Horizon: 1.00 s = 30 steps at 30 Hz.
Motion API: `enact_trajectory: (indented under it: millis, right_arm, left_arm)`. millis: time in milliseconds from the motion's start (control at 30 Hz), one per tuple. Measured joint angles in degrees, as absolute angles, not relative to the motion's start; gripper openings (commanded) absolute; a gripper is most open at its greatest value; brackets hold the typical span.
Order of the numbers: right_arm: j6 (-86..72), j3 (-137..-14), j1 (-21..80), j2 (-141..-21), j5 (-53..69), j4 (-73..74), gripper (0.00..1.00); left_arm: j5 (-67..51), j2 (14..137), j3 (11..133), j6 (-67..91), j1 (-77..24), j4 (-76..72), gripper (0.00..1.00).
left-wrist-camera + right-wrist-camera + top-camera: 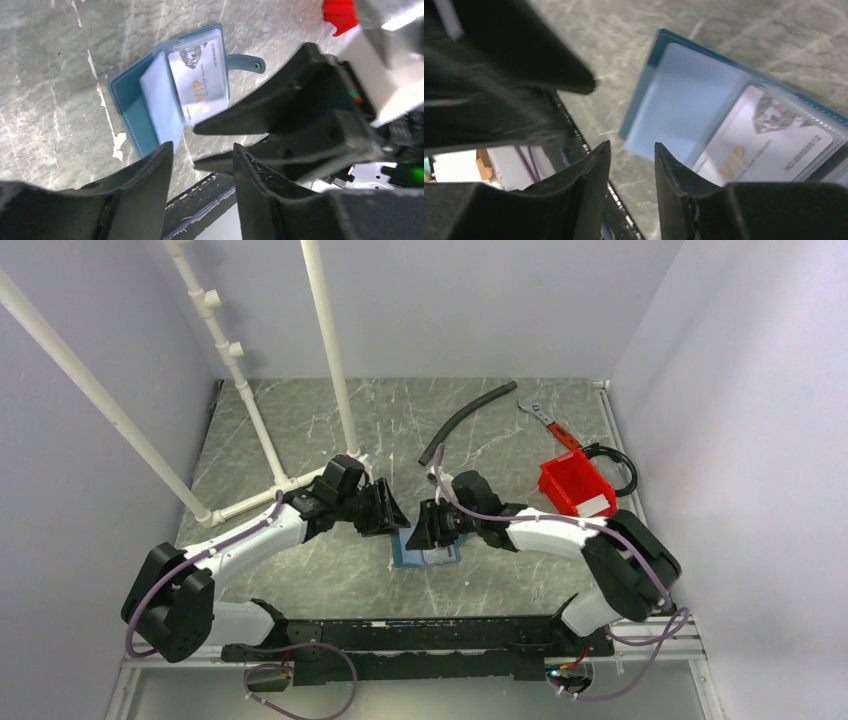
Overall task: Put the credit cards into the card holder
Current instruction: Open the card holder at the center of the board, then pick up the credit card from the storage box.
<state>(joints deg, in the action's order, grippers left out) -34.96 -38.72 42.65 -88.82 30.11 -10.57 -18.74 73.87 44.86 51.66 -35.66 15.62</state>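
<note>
Tabletop [400, 415]: grey-green marbled sheet w/ white veins. Directly on it:
- card holder [428, 556], blue, lying open and flat at centre-front, snap tab sticking out to one side.
- black hose [458, 420], curved, rear centre.
- adj. wrench [550, 426], red handle, rear right, near the hose end.
- red bin [578, 490], right side, just in front of the wrench handle.
- black cable loop [630, 472], beside the bin at the right edge.
- white PVC pipe frame [250, 502], foot resting at left.

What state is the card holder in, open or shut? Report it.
Open: the card holder lies spread, inner sleeves showing, a silver VIP card in one, its strap unfastened.
</note>
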Motion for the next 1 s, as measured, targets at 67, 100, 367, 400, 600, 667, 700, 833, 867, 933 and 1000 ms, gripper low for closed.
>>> enact_trajectory:
  millis: [67,100,367,400,600,667,700,833,867,933,1000]
  right_arm:
    - [-34.6,-39.1,42.6,-84.4,30.0,-8.3,0.48]
    - [-34.2,-39.6,42.5,-82.5,29.8,-6.6,0.51]
    - [-27.6,-46.7,32.2,-70.7,19.9,13.5,0.66]
    - [-26.9,-47.6,30.0,-69.4,18.3,15.5,0.67]
    - [-23.6,-54.8,8.2,-65.8,7.5,27.5,0.86]
    - [-23.7,-55.4,-0.4,-65.8,5.9,28.9,0.95]
    - [-24.3,-55.4,-4.8,-65.8,4.2,29.8,0.98]
    - [-29.3,-56.8,-12.9,-68.6,-5.1,35.1,1.00]
    - [-30.6,-57.9,-13.0,-70.1,-7.2,36.8,1.00]
    - [-33.4,-60.9,-12.9,-74.2,-11.1,39.9,1.00]
    - [-35.7,-63.4,-12.6,-78.1,-14.9,42.5,1.00]
  left_arm:
    - [-19.3,74.0,44.8,51.8,-35.7,15.2,0.58]
    - [-19.4,74.0,44.9,51.7,-35.7,15.0,0.60]
    - [-19.7,72.9,48.3,47.7,-35.7,19.3,0.71]
    - [-19.9,72.8,49.2,47.0,-35.7,19.8,0.71]
    - [-23.4,73.0,56.6,41.0,-35.7,25.2,0.73]
    - [-24.8,73.1,59.6,38.7,-35.7,27.2,0.73]
    - [-25.3,73.3,60.8,37.7,-35.7,28.0,0.73]
    - [-25.7,74.0,64.6,32.6,-35.7,31.9,0.73]
    - [-25.7,74.3,65.1,31.7,-35.7,32.8,0.73]
    - [-25.6,75.0,66.1,29.3,-35.7,34.6,0.74]
    - [-24.9,75.9,66.8,27.2,-36.0,36.2,0.74]
